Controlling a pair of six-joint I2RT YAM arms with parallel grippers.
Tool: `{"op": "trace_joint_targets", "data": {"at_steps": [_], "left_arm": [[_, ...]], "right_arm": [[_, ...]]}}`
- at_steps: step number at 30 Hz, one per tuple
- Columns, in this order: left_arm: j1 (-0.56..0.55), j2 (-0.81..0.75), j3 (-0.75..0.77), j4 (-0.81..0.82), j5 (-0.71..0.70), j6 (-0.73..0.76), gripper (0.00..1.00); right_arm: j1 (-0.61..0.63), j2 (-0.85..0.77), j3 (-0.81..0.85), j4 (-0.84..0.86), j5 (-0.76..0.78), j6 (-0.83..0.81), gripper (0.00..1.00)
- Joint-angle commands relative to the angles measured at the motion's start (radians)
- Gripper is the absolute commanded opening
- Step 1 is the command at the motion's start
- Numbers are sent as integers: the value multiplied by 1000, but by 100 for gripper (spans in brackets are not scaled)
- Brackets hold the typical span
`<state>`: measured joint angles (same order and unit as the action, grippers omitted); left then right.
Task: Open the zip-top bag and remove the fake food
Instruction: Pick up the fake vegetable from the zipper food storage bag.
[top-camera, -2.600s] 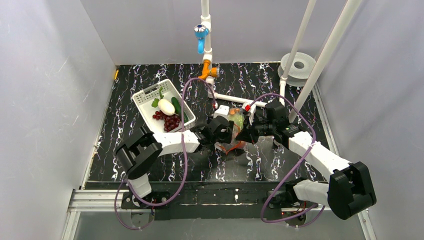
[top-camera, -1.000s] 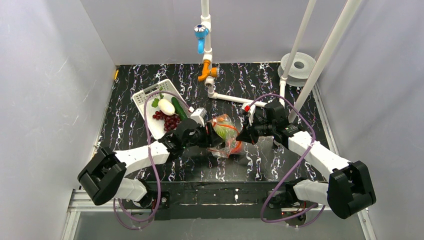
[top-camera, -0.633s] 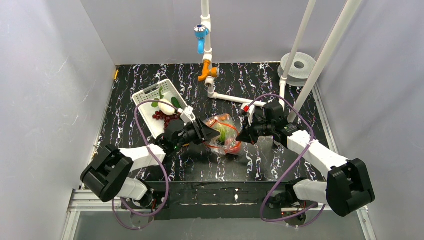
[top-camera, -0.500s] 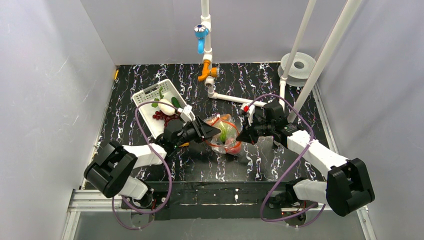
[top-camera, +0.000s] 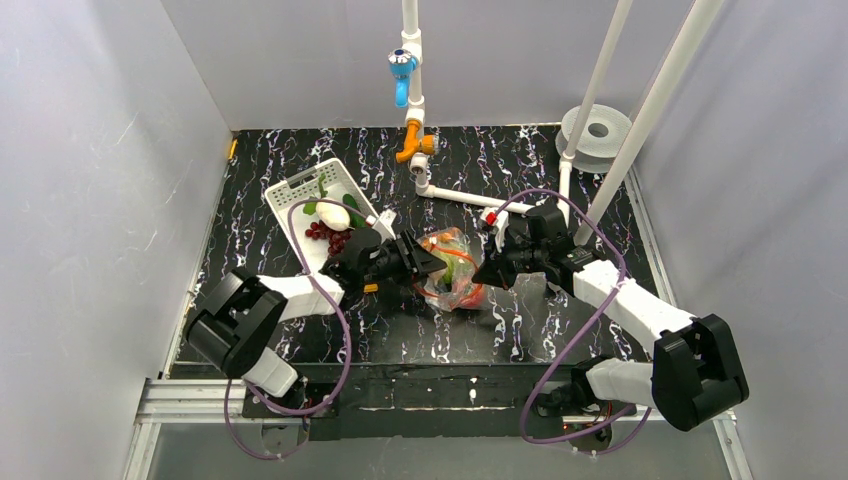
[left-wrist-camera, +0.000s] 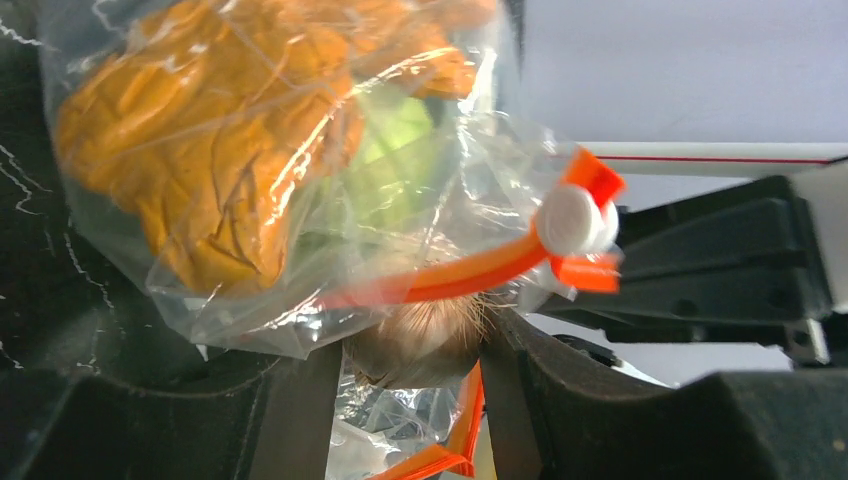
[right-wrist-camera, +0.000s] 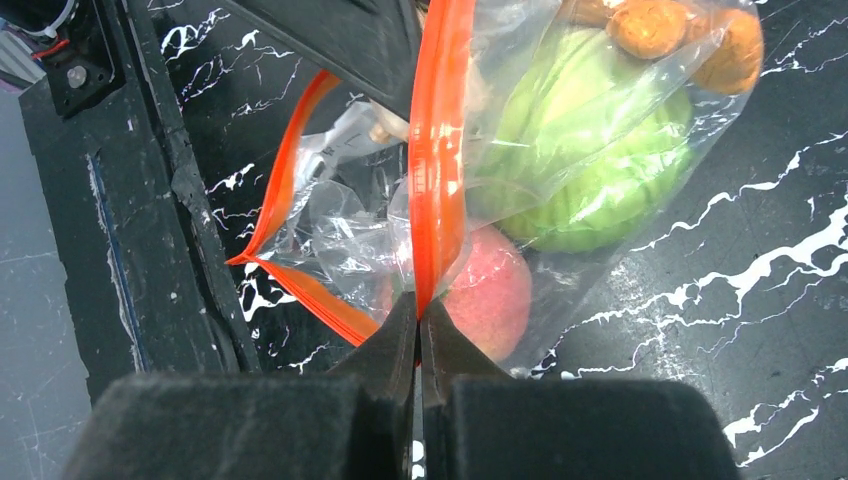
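Right wrist view: the right gripper (right-wrist-camera: 419, 312) is clamped tight on the orange zip strip (right-wrist-camera: 432, 150), which runs straight away from its fingers.
– And the zip-top bag (top-camera: 455, 282)?
– Near the white basket (top-camera: 290, 197), between both grippers. The left gripper (left-wrist-camera: 410, 350) is on the basket side, jaws apart astride a tan fuzzy piece (left-wrist-camera: 420, 338) at the mouth. Whether it's gripping, I can't tell. Crinkles hide how much fake food (right-wrist-camera: 590, 150) is inside.

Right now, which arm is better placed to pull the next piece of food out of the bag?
Left. The left fingers flank a brown fuzzy piece at the zip-top bag mouth. The right fingers are shut on its orange zip strip, holding it open.
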<state>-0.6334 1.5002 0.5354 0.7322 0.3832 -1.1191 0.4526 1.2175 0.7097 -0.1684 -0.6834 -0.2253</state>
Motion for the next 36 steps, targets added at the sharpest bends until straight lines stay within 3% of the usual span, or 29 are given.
{"op": "trace_joint_targets", "data": {"at_steps": [1, 5, 8, 13, 17, 24, 28, 36], "left_arm": [[-17, 57, 65, -170, -9, 69, 5], [-19, 76, 77, -213, -23, 88, 17], [-20, 71, 89, -254, -41, 111, 19], [-33, 64, 117, -312, -60, 154, 35], [-45, 41, 139, -376, -76, 193, 40], [-112, -53, 214, -624, -217, 354, 64], [-151, -80, 236, -688, -275, 442, 78], [-228, -109, 281, -712, -351, 531, 74]], "right_arm": [[6, 4, 8, 2, -6, -12, 1], [7, 6, 8, 2, -9, -11, 1], [8, 9, 9, 1, -10, -12, 1], [9, 9, 10, 0, -9, -14, 1], [9, 8, 10, -1, -10, -13, 1], [9, 8, 11, -2, -12, -13, 1], [10, 7, 11, -3, -12, -13, 1], [11, 11, 11, -3, -15, -13, 1]]}}
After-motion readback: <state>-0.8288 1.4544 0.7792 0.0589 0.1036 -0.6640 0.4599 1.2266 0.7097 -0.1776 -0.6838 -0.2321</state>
